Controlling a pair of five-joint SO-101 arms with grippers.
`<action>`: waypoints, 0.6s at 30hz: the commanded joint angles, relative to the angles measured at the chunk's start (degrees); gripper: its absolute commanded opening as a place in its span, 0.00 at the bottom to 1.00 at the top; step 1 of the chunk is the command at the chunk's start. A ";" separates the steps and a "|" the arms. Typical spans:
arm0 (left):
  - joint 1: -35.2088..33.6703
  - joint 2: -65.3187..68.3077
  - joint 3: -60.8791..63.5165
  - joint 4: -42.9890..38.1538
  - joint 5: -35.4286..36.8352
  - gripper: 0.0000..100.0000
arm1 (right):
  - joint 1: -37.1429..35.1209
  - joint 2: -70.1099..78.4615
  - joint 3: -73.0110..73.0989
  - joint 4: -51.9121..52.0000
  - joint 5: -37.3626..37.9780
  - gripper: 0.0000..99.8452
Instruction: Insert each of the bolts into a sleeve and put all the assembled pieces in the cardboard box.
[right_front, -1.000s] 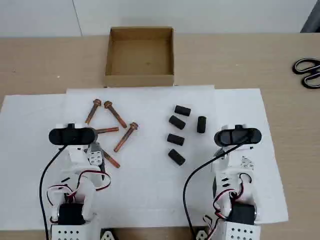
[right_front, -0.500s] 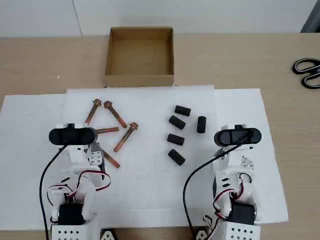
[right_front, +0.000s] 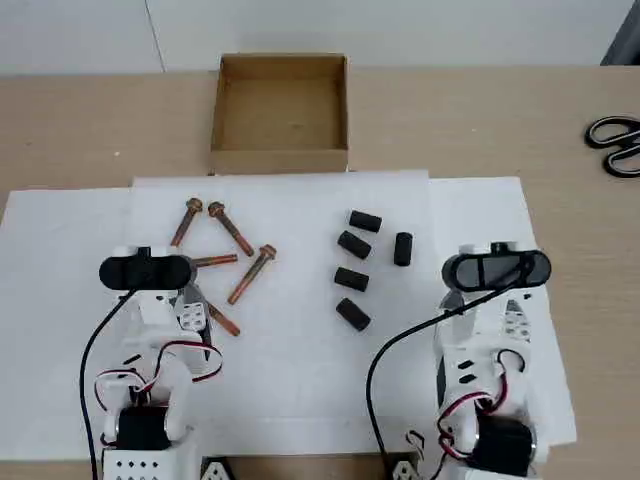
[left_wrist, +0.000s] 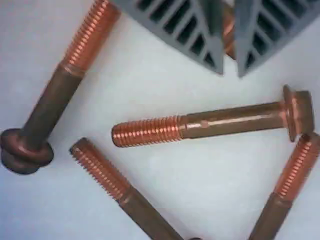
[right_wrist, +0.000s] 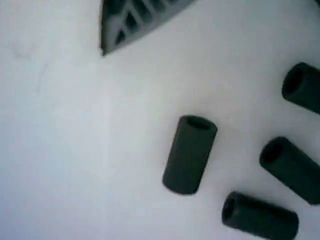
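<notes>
Right claw (right_wrist: 125, 27): now sits farther out sideways from the sleeves (right_wrist: 190, 155) than a moment ago; I cannot tell its opening.
Left claw (left_wrist: 230, 70): unmoved, nearly closed, empty; bolts (left_wrist: 200, 125) lie just beneath.
Box (right_front: 280, 160): far ahead, empty; I judge nothing is paired yet.

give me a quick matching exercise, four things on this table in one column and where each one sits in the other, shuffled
1 cardboard box
2 bolts
3 sleeves
4 scissors

a on the white sheet, right of its middle
b on bare wood at the table's right edge
c on the white sheet, left of its middle
d on bare wood just beyond the sheet's far edge

Pairs: 1-d, 2-c, 3-a, 4-b
</notes>
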 joint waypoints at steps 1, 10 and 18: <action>0.26 -1.14 -1.01 0.09 0.26 0.01 | 2.07 9.19 -9.14 0.40 0.53 0.16; 0.53 -1.14 -1.01 0.00 0.18 0.01 | 5.05 45.23 -40.88 10.86 -5.27 0.16; 2.02 -0.88 -5.23 0.18 0.18 0.01 | 4.97 63.60 -57.23 24.13 -6.07 0.16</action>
